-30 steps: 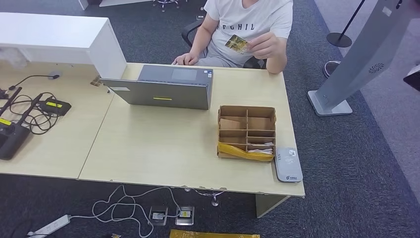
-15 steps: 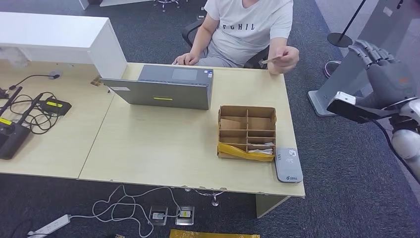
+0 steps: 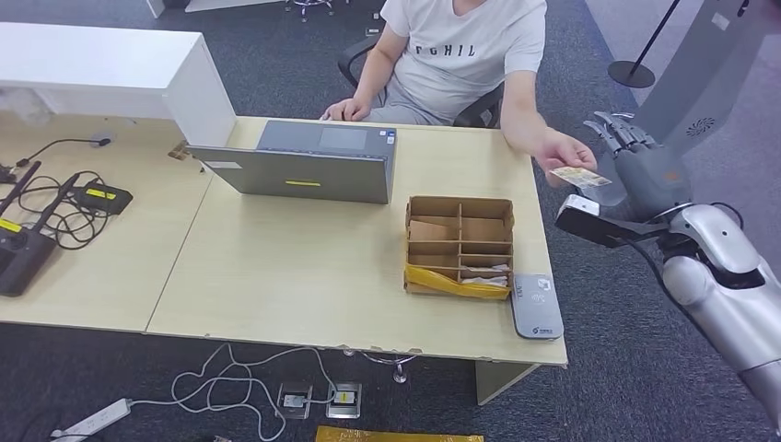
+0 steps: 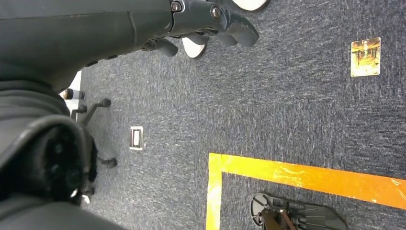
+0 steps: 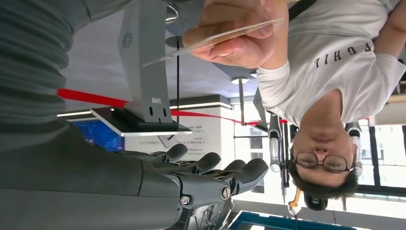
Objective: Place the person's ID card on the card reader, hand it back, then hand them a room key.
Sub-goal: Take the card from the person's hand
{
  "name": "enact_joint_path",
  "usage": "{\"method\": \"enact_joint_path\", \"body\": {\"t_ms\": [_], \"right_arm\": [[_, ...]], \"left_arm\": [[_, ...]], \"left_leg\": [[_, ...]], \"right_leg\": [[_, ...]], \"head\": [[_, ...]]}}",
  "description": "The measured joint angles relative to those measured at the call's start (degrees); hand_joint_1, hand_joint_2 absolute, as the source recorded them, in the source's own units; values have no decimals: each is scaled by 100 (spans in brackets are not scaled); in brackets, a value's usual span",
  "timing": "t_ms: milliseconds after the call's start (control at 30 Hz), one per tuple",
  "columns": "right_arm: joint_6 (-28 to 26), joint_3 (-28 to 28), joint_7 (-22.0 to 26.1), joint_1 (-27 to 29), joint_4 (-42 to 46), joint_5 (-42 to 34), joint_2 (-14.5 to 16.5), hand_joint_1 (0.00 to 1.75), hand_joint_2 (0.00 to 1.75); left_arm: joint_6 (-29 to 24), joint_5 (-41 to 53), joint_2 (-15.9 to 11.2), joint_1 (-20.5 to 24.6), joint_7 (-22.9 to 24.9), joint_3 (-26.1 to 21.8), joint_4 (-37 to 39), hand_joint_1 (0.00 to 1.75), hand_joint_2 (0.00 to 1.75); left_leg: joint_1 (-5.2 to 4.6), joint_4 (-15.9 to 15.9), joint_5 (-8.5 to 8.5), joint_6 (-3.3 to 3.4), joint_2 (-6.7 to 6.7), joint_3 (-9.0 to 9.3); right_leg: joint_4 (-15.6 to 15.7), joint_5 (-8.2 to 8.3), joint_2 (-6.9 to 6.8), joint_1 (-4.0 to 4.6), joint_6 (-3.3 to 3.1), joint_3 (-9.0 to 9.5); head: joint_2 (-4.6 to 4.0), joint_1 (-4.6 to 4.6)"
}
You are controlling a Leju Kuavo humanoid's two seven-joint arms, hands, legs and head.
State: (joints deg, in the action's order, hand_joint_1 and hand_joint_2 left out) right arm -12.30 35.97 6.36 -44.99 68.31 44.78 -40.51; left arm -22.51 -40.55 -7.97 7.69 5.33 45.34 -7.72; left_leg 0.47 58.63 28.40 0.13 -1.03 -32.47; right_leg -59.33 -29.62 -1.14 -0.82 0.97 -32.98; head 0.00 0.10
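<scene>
Head view, looking down on a pale wooden surface (image 3: pixel 304 276). A seated person in a white shirt stretches an arm past the surface's far right corner, and the person's hand (image 3: pixel 564 152) offers the ID card (image 3: pixel 580 177), held nearly flat at one end. The robot's right hand (image 3: pixel 635 157) is raised just beside the card, fingers spread wide and holding nothing, not yet touching it. The grey card reader (image 3: pixel 537 305) lies at the near right corner of the surface, just beside a divided cardboard box (image 3: pixel 459 246). An open laptop (image 3: pixel 313 166) sits farther back.

To take the card well, the robot should probably bring thumb and fingers around the card's free end, clear of the person's fingers, and close gently before drawing it away.

The left hand (image 4: pixel 210 26) hangs over carpet, fingers open and extended, holding nothing.
</scene>
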Motion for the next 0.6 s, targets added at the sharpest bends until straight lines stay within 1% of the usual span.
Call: {"method": "enact_joint_path", "body": {"t_ms": [33, 100, 167, 600], "right_arm": [[-8, 3, -3, 19, -22, -1, 17, 80, 175], [-17, 10, -8, 55, -64, 2, 47, 167, 175], [-25, 16, -10, 91, -96, 16, 72, 175, 175], [54, 14, -9, 273, -171, 122, 86, 175, 175]], "left_arm": [[8, 2, -6, 0, 0, 13, 0, 0, 0], [20, 7, -15, -1, 0, 36, 0, 0, 0], [24, 9, -19, -2, 0, 48, 0, 0, 0], [0, -29, -46, -6, 13, 86, 0, 0, 0]], "left_leg": [[0, 0, 0, 0, 0, 0], [0, 0, 0, 0, 0, 0], [0, 0, 0, 0, 0, 1], [0, 0, 0, 0, 2, 2]], "right_leg": [[0, 0, 0, 0, 0, 0], [1, 0, 0, 0, 0, -1], [1, 0, 0, 0, 0, -1], [1, 0, 2, 0, 0, -1]], "head": [[0, -1], [0, -1], [0, 0], [0, 0]]}}
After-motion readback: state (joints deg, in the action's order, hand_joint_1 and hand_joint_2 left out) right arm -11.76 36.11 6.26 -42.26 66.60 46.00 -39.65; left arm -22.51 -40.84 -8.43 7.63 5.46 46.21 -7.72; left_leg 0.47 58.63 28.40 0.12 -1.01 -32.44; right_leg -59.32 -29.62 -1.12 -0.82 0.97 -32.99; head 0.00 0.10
